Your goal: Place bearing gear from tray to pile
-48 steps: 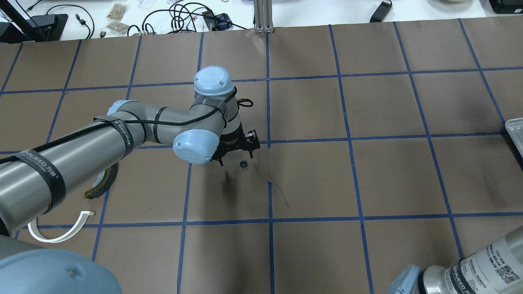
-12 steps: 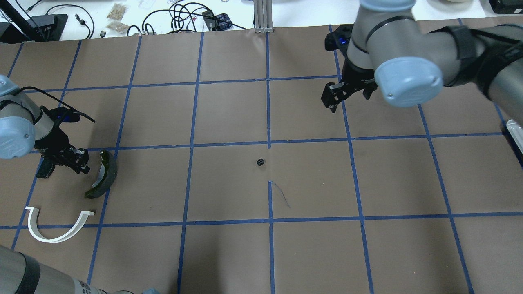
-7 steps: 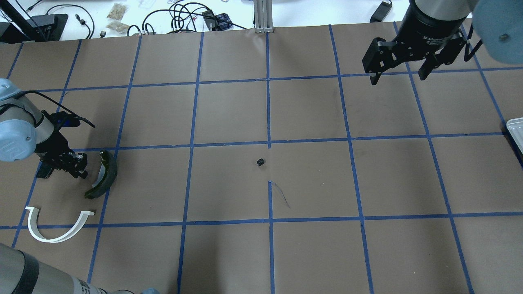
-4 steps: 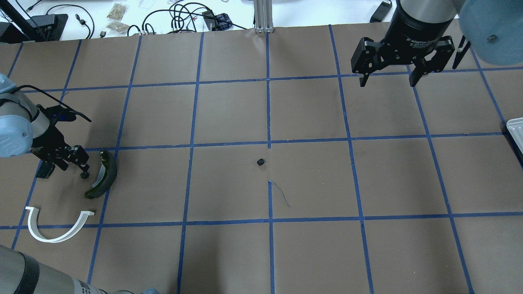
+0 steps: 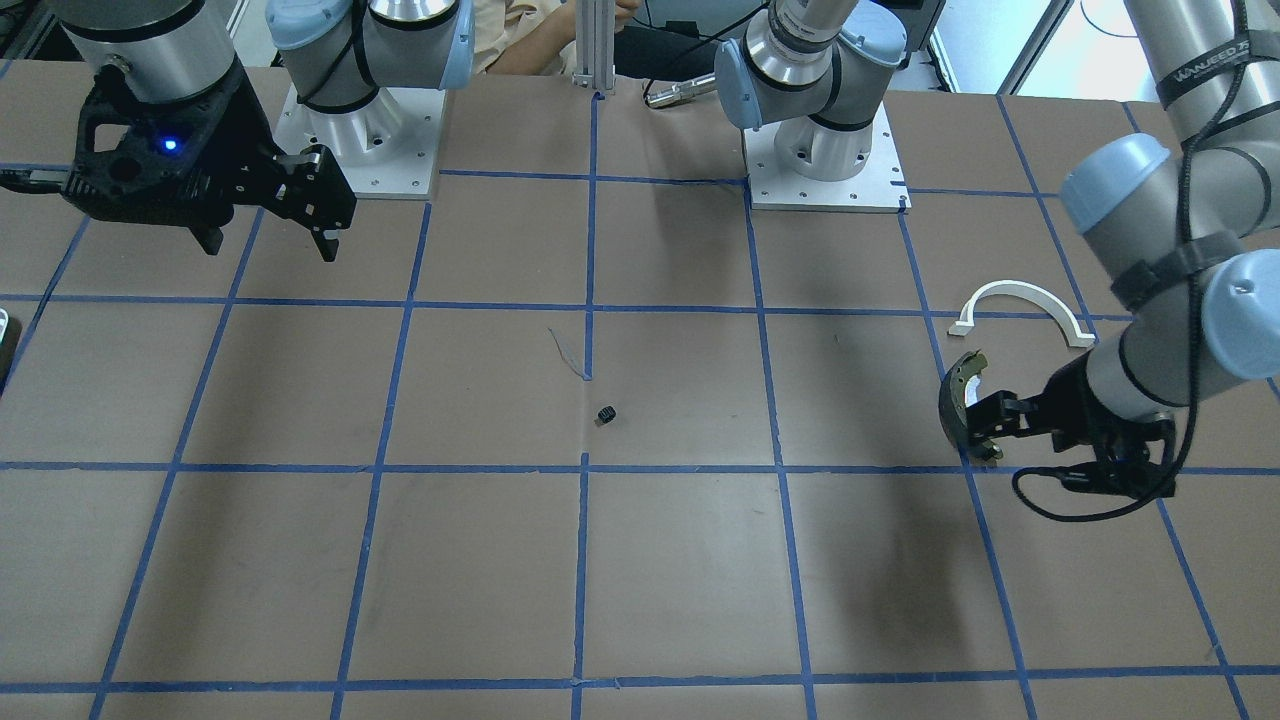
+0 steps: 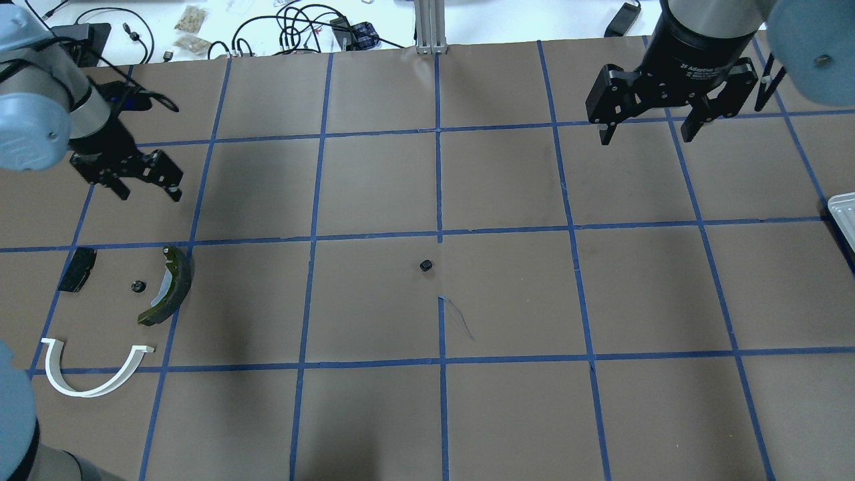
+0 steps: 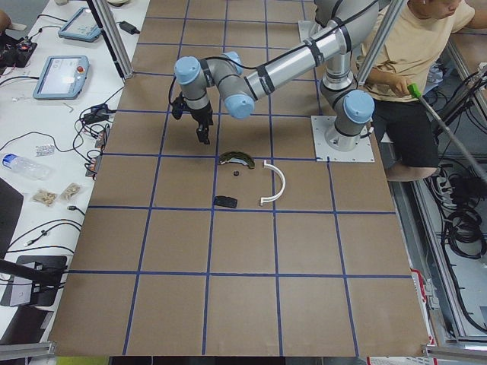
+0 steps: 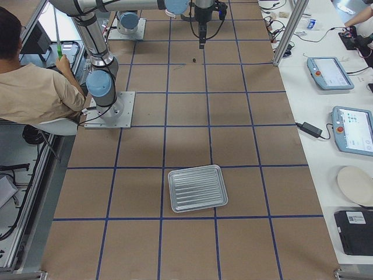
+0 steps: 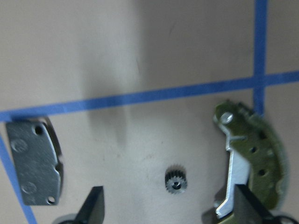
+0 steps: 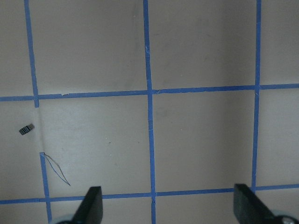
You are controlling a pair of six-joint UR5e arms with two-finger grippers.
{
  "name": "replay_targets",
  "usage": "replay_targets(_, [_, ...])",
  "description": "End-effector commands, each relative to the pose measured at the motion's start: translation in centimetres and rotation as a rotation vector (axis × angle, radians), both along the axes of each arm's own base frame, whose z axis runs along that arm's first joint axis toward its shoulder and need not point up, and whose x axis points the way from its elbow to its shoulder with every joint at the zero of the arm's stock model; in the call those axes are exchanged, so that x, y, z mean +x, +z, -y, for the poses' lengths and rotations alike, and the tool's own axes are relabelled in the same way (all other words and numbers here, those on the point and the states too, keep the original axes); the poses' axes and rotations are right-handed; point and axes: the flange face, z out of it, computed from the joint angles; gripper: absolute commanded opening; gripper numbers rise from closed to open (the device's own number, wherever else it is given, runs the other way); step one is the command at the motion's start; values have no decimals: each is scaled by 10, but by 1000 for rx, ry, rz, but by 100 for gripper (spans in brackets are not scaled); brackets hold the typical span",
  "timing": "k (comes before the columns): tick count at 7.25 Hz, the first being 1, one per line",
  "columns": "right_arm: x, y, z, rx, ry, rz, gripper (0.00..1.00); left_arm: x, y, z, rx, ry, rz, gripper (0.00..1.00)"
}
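Note:
A small toothed bearing gear (image 6: 138, 286) lies loose on the paper in the pile, between the flat black pad (image 6: 77, 269) and the olive-green brake shoe (image 6: 167, 284). The white arc (image 6: 93, 374) lies nearer me. My left gripper (image 6: 143, 180) is open and empty, lifted off beyond the pile. The left wrist view looks down on the gear (image 9: 175, 179) between the spread fingertips (image 9: 96, 205). A second small black gear (image 6: 426, 265) lies at the table's centre. My right gripper (image 6: 644, 127) is open and empty, high at the far right. The tray (image 6: 843, 217) shows as a sliver at the right edge.
The table is brown paper with a blue tape grid. In the exterior right view the ribbed silver tray (image 8: 197, 188) looks empty. Cables and boxes (image 6: 294, 27) lie beyond the far edge. A seated person (image 7: 403, 61) is behind the robot's bases.
My left gripper has let go of the gear beside the brake shoe, lifted and pulled back toward the far side. The right gripper has risen and moved well away. The centre gear lies a little to the right of where one lay before.

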Motion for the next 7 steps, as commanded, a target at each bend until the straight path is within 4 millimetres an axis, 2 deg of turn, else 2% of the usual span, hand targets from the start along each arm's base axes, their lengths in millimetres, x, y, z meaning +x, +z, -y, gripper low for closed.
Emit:
replay_targets(1, [-7,-1,1,3,30,5,100,-145,-2,2,10,4,-49,100])
replay_targets(2, [-8,-1,1,4,27,5,100,-196,-10,-8,25,-80,-58,100])
replay_targets(4, [-8,-2,1,6,27,5,100,-267,-31,-28,23,-210,-77,100])
replay_targets(5, [-8,-4,1,6,26,5,100,-310,-43,-48,31,-281,-91,100])
replay_targets(6, [-9,-4,1,7,21,-6,100,-336,-60,-61,0,-327,-97,100])
replay_targets(7, [-10,-4,1,9,21,-10,100,-349,-86,-74,-20,-356,-99,100])
